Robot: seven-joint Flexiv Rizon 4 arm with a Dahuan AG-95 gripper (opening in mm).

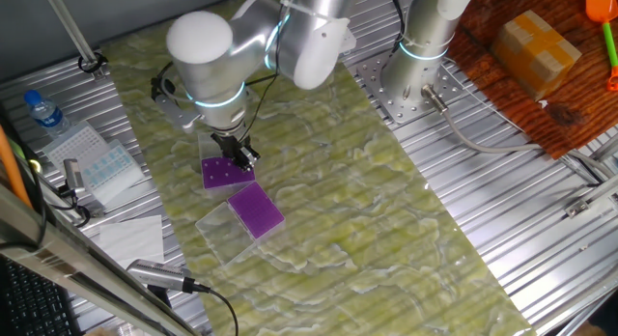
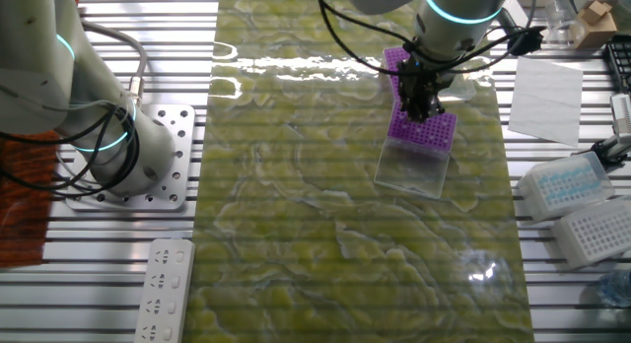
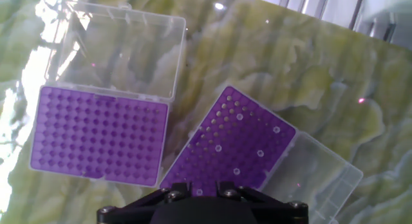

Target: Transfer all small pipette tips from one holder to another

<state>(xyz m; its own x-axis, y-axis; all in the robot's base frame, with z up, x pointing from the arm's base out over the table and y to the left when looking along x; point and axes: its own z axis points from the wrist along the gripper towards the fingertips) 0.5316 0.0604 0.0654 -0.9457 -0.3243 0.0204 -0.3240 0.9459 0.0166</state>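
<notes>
Above two purple racks the gripper (image 1: 244,158) hangs; whether its jaws are apart I cannot tell. Hand view shows the left rack (image 3: 98,135) bare and small pipette tips (image 3: 239,117) scattered in the right rack (image 3: 233,144).

Arm (image 1: 241,46): glossy white-silver rounded housings, glowing cyan rings at the joints, black cables along the links. Gripper (image 1: 238,153): black, silver screws visible in the hand view.

two opposite high views; hand view close overhead.
</notes>
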